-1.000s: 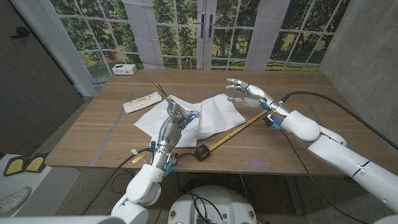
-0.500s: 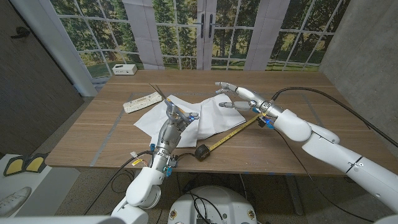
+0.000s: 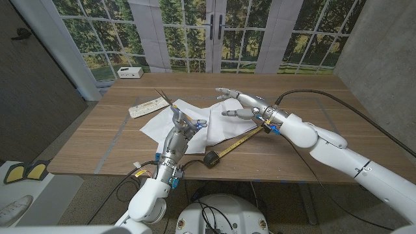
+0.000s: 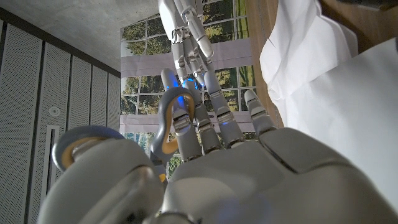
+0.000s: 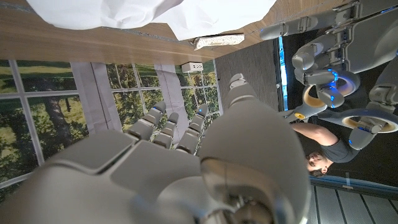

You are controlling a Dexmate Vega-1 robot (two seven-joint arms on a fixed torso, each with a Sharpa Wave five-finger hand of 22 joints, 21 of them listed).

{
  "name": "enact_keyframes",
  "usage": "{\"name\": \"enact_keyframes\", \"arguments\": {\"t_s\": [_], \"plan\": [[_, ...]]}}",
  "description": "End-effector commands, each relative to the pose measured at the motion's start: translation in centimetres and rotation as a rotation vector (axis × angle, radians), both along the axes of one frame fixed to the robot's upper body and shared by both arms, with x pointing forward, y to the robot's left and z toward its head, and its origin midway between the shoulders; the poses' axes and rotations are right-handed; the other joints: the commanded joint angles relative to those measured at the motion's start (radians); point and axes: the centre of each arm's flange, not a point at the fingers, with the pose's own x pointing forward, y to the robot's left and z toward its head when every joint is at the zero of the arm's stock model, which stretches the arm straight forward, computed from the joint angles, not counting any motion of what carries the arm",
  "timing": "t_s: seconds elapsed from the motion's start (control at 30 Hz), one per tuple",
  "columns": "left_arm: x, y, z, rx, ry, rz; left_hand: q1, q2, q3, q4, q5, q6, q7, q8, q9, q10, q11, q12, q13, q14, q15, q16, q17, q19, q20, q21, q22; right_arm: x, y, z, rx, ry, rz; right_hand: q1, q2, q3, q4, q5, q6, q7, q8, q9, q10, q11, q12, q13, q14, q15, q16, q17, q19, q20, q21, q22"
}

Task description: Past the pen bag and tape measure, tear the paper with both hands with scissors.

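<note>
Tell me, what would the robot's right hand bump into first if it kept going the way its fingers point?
Probably the white paper: the right hand points across it. Height is unclear, so it might pass over.

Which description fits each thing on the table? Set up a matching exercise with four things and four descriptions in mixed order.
Things:
1. scissors
2. tape measure
3. paper
4. right hand

Descriptions:
A. white, crumpled, in mid-table
B. open, fingers spread above the paper
C. held in the left hand, blades pointing up
D. black case near the front edge, yellow tape pulled out

Pairs: 1-C, 2-D, 3-A, 4-B
</note>
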Motion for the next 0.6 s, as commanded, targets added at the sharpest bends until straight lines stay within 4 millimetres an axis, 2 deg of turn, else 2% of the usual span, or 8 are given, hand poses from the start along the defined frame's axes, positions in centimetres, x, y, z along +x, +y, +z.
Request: {"name": "enact_keyframes", "arguments": {"t_s": [0.03,0.07,0.17,0.3,0.6], "plan": [[-1.9,-0.7,-1.3,0.037,0.045,-0.019,-0.001,0.002,-0.007,0.004,-0.001,-0.079,0.071,-0.002,0.005,-0.004,-0.006,0.005,0.003,-0.005,-0.041,0.005,-0.002,-0.003,0.000,-0.003,0.003,0.4,1.9,-0.3,-0.105,-0.049,-0.003,-0.029,-0.012,-0.014,0.021,0.000,-0.027,-0.004,0.003,0.000,-0.025,-0.003,-0.004,-0.006,-0.013,-0.165,-0.003,0.002,-0.015,0.007,-0.003,0.003],[-2.0,-0.7,-1.4,0.040,0.048,-0.022,-0.002,0.001,-0.007,0.004,-0.001,-0.079,0.071,-0.002,0.005,-0.005,-0.005,0.004,0.003,-0.005,-0.040,0.004,-0.003,-0.004,0.000,-0.003,0.003,0.5,2.1,-0.2,-0.112,-0.049,-0.001,-0.048,-0.022,-0.026,0.029,0.000,-0.043,-0.005,0.005,0.000,-0.044,-0.003,-0.006,-0.012,-0.021,-0.164,-0.008,0.000,-0.023,0.011,-0.003,0.003],[-2.5,-0.8,-1.8,0.046,0.059,-0.028,-0.003,-0.001,-0.009,0.005,-0.002,-0.079,0.071,-0.002,0.005,-0.005,-0.005,0.004,0.001,-0.006,-0.041,0.003,-0.005,-0.005,0.000,-0.004,0.003,0.6,2.5,-0.3,-0.121,-0.069,-0.003,-0.065,-0.031,-0.038,0.036,0.003,-0.061,-0.004,0.005,-0.001,-0.062,-0.003,-0.006,-0.017,-0.030,-0.164,-0.012,-0.002,-0.035,0.016,-0.005,0.003],[-2.9,-0.7,-2.1,0.041,0.072,-0.025,-0.005,-0.003,-0.010,0.007,-0.003,-0.079,0.071,-0.002,0.006,-0.004,-0.004,0.003,-0.003,-0.006,-0.040,0.003,-0.005,-0.005,0.000,-0.003,0.003,0.4,2.9,-0.4,-0.129,-0.099,-0.011,-0.071,-0.027,-0.040,0.039,0.007,-0.048,-0.005,0.014,-0.001,-0.048,-0.003,0.004,-0.018,-0.031,-0.167,-0.014,-0.004,-0.034,0.015,-0.004,0.002],[-3.0,-0.7,-2.1,0.036,0.077,-0.023,-0.006,-0.002,-0.010,0.010,-0.005,-0.075,0.073,-0.001,0.005,0.000,-0.004,0.007,-0.002,-0.010,-0.040,0.002,-0.006,-0.006,0.000,-0.003,0.003,0.4,4.1,-1.0,-0.168,-0.147,-0.001,-0.075,-0.028,-0.044,0.040,0.012,-0.051,-0.006,0.014,-0.002,-0.041,-0.003,0.007,-0.022,-0.045,-0.169,-0.021,-0.008,-0.040,0.014,-0.005,0.001]]}}
